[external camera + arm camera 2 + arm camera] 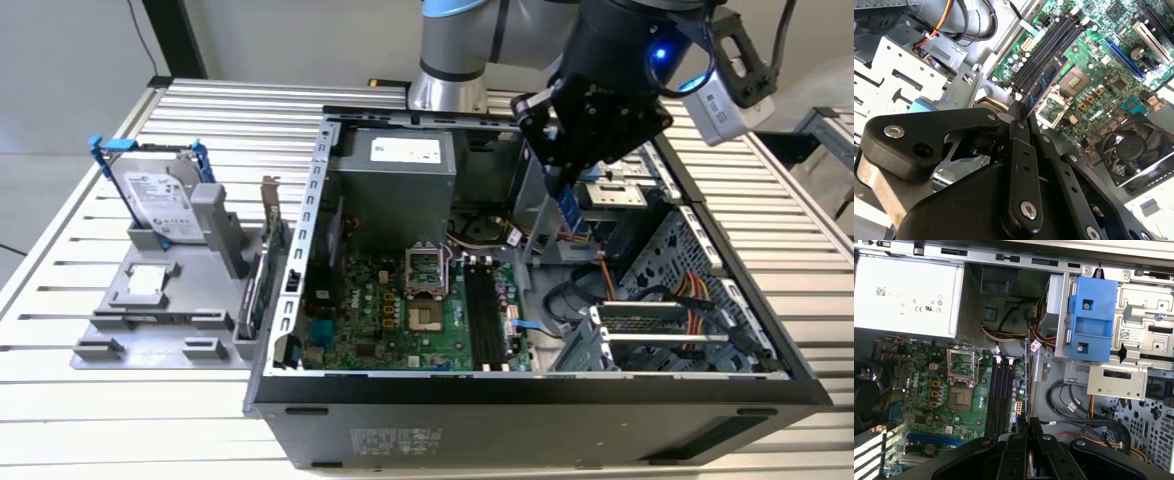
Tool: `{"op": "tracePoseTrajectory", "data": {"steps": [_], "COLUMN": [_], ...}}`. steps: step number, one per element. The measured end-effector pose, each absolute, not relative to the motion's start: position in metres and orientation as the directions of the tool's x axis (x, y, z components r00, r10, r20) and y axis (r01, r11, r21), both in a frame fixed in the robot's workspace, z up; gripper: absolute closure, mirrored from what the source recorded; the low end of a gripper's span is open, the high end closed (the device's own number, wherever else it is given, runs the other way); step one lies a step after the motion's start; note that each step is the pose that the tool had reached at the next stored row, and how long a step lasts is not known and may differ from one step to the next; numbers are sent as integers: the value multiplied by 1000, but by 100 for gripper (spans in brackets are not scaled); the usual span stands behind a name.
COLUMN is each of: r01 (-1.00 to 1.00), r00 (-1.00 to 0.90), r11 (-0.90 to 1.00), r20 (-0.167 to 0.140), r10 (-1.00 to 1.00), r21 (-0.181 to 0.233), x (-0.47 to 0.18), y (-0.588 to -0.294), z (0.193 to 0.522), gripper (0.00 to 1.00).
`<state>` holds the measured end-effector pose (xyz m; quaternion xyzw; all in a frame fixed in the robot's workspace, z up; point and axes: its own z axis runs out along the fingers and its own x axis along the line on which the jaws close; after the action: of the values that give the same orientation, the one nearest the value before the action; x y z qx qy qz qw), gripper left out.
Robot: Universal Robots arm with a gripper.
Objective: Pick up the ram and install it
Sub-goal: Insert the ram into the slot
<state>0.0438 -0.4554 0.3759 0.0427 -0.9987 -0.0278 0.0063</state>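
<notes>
Currently the gripper (1018, 111) is clenching the ram (1046, 77) above the open case (534, 440).
It is hanging to the exterior view's right of the memory slots (483, 315); seating likely demands slot alignment.

Slatted metal tabletop (107, 420) with the items carried on it.
In the exterior view, an open computer case (534, 425) is seen lying on its side across the middle and toward 3 o'clock, its dark outer wall turned to 6 o'clock. A grey fixture tray (160, 330) is set on the slats just beside the case at 9 o'clock. The arm's base (447, 80) is seen at 12 o'clock, behind the case.
</notes>
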Motion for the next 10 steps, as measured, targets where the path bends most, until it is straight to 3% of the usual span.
{"op": "tracePoseTrajectory", "data": {"steps": [10], "r01": [-85], "r00": [-996], "r11": [995], "r20": [10], "r10": [-86], "r21": [56], "x": [44], "y": [-455], "z": [375], "gripper": [100]}}
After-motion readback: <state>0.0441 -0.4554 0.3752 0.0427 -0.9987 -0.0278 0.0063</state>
